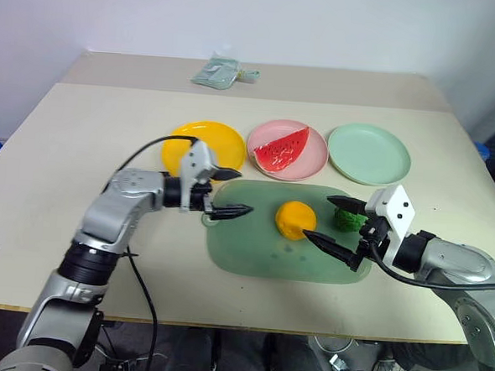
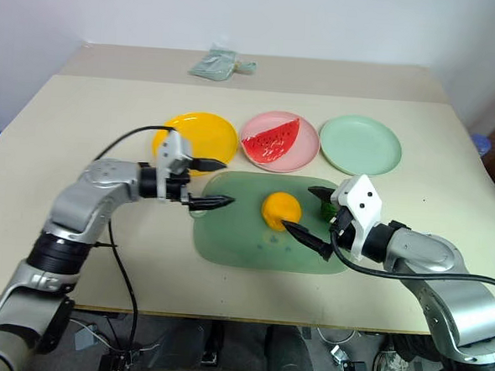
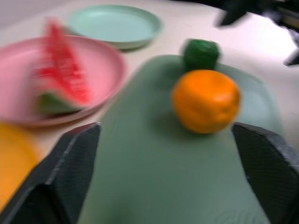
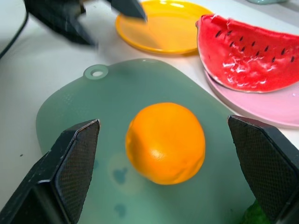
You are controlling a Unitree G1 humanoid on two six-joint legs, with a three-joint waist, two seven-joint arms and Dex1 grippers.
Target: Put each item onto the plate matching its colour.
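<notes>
**Orange sits between two open pincers, closer to the right one**

The orange (image 1: pixel 296 220) rests on the green mat (image 1: pixel 252 253), and the right gripper (image 1: pixel 336 224) stands just to its right with fingers spread wide and empty, its near fingertip almost at the fruit. The left gripper (image 1: pixel 228 193), also wide and empty, hovers over the mat's left edge, a little farther from the orange but close to the yellow plate (image 1: pixel 206 143), where the fruit likely belongs. The orange is round, smooth and slightly glossy, with no long axis to line up on.

The dark-green ball (image 1: pixel 348 218), bumpy and small, lies at the mat's right edge just outside the right gripper's fingers. The watermelon wedge (image 1: pixel 282 149), hard-looking and shiny, already lies on the pink plate (image 1: pixel 312 166); the mint plate (image 1: pixel 369 153), far right, is bare.
</notes>
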